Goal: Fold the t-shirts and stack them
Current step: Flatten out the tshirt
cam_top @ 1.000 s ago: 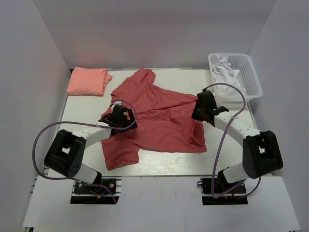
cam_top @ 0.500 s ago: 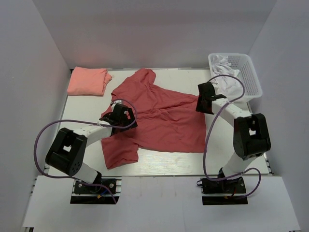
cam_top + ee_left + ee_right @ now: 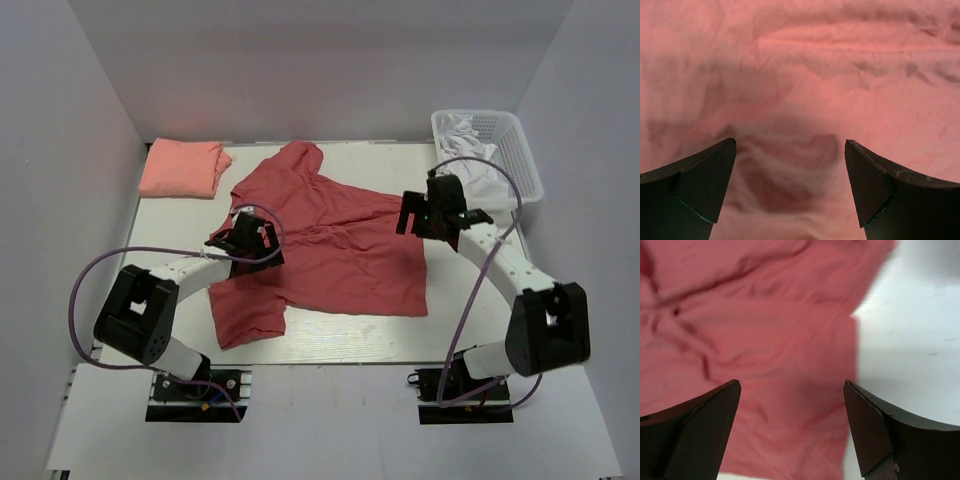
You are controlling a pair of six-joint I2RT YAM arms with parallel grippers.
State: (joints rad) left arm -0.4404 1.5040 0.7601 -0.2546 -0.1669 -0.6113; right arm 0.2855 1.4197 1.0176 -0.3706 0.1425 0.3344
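The brick-red t-shirt (image 3: pixel 325 245) lies spread but rumpled across the middle of the counter (image 3: pixel 350 335). It looks like light, limp cotton that will probably sag and crease wherever it is lifted, so a hem corner, sleeve edge or shoulder seam seems the best place to pinch. The salmon-pink t-shirt (image 3: pixel 183 168) sits folded at the far left corner. The left gripper (image 3: pixel 790 150) hovers released over the red shirt's left side, and the right gripper (image 3: pixel 791 387) hangs spread and empty above its right edge.

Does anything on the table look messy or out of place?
The red t-shirt lies askew and wrinkled in the middle, unfolded, its sleeves at odd angles. The pink t-shirt at the back left is folded neatly.
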